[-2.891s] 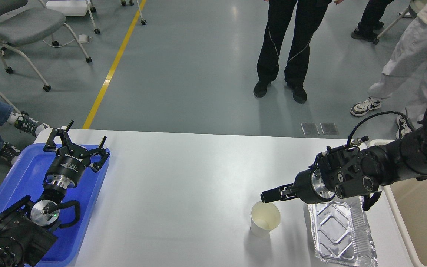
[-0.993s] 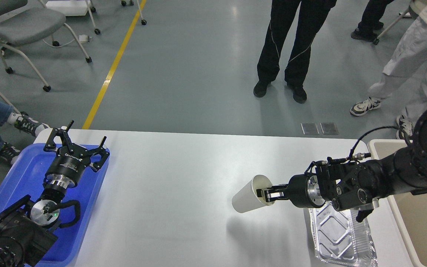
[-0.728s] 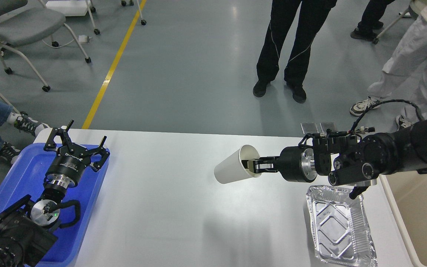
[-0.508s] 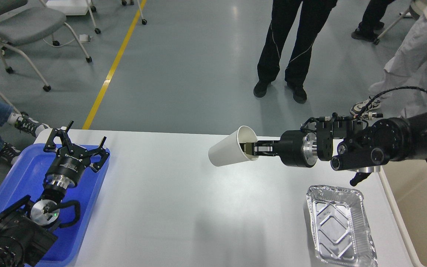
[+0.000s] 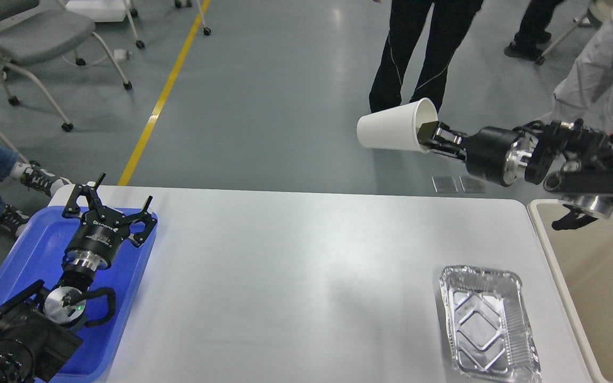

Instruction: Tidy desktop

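Observation:
The white desktop point(image 5: 285, 276) fills the lower middle of the head view. My right gripper point(image 5: 428, 133) is shut on the rim of a white paper cup point(image 5: 391, 130), one finger inside it. The cup lies on its side, mouth to the right, held high beyond the desktop's far edge. An empty foil tray point(image 5: 490, 324) lies on the desktop at the front right. My left gripper point(image 5: 109, 199) is open and empty, hovering over the blue plastic tray point(image 5: 30, 255) at the left.
A beige tub point(image 5: 594, 287) stands at the desktop's right edge, below my right arm. People's legs point(image 5: 407, 58) stand on the floor behind the desktop. Chairs point(image 5: 35, 42) stand at the far left.
My right gripper took the cup by its rim from the desktop beside the foil tray, tipped it sideways and raised it up and to the right. The left arm has not moved.

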